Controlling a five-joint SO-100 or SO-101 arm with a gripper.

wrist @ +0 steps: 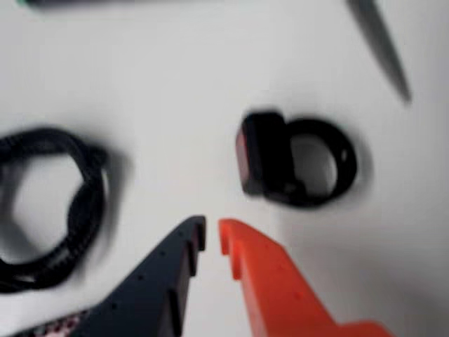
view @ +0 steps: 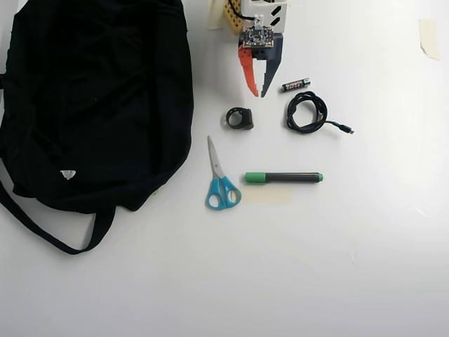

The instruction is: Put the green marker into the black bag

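The green marker [view: 284, 177] lies flat on the white table, right of the scissors, green cap pointing left in the overhead view. In the blurred wrist view only a dark sliver of the marker [wrist: 77, 2] shows at the top edge. The black bag [view: 91, 98] sprawls over the table's left side, a strap trailing toward the front. My gripper [view: 257, 92] hangs at the top centre, well away from the marker. Its orange and dark fingers nearly meet at the tips with nothing between them, as the wrist view also shows of the gripper [wrist: 212, 235].
A black ring-shaped object [view: 240, 118] [wrist: 295, 161] sits just below the fingertips. A coiled black cable [view: 306, 112] [wrist: 52, 203] and a small battery [view: 295, 84] lie to the right. Blue-handled scissors [view: 221, 179] rest left of the marker; a blade [wrist: 382, 45] shows.
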